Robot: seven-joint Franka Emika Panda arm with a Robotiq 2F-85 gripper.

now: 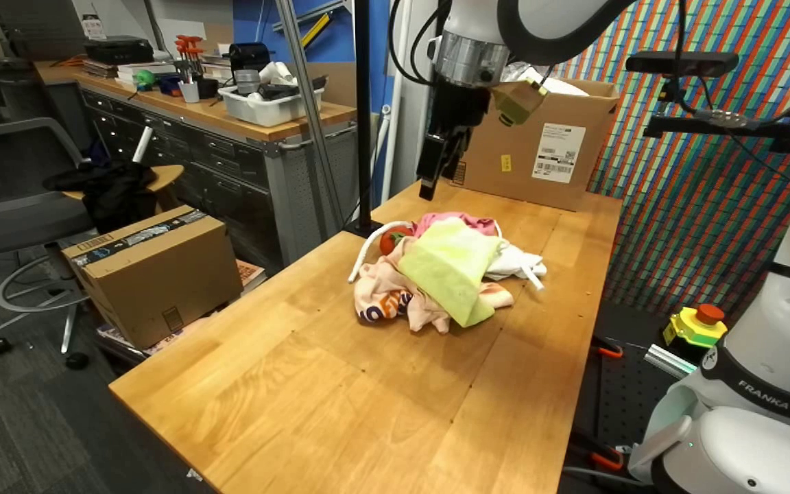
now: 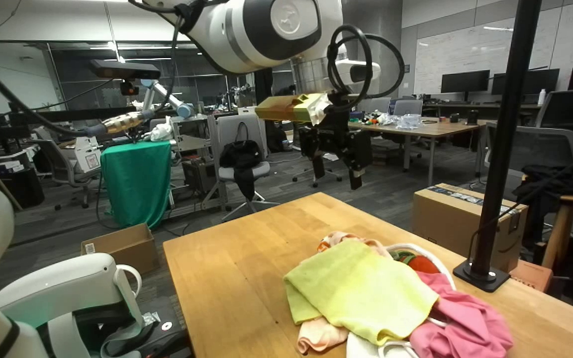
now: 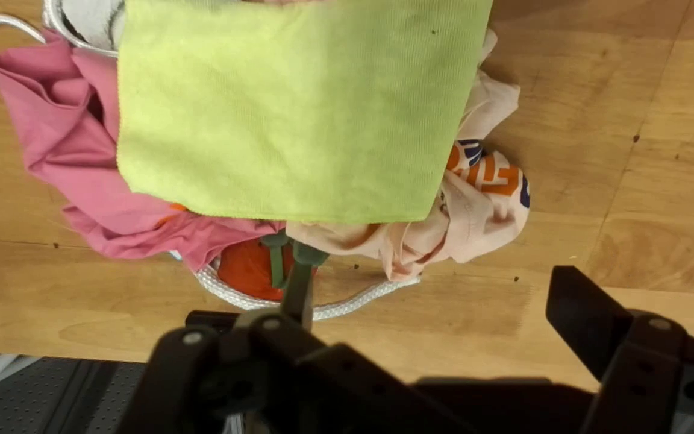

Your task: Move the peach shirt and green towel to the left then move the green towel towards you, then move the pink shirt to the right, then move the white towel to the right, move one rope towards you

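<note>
A lime green towel (image 3: 293,114) lies on top of a cloth pile on the wooden table, seen in all views. From beneath it spreads the peach shirt (image 1: 381,281), with orange and dark blue print. The pink shirt (image 2: 465,323) bunches against one side, partly covered. Some of the white towel (image 1: 515,263) pokes out beside it. A white rope (image 3: 359,301) curves around the pile's edge, and another white cord end (image 1: 532,276) rests on the white towel. My gripper (image 2: 337,176) hangs above the table, apart from the pile, its fingers wide apart with nothing between them.
A red, tomato-like object with green straps (image 3: 253,268) sits inside the rope's curve, partly under the cloths. A large cardboard box (image 1: 539,151) stands at the table's end. A black pole (image 2: 503,149) rises from the table's edge near the pile.
</note>
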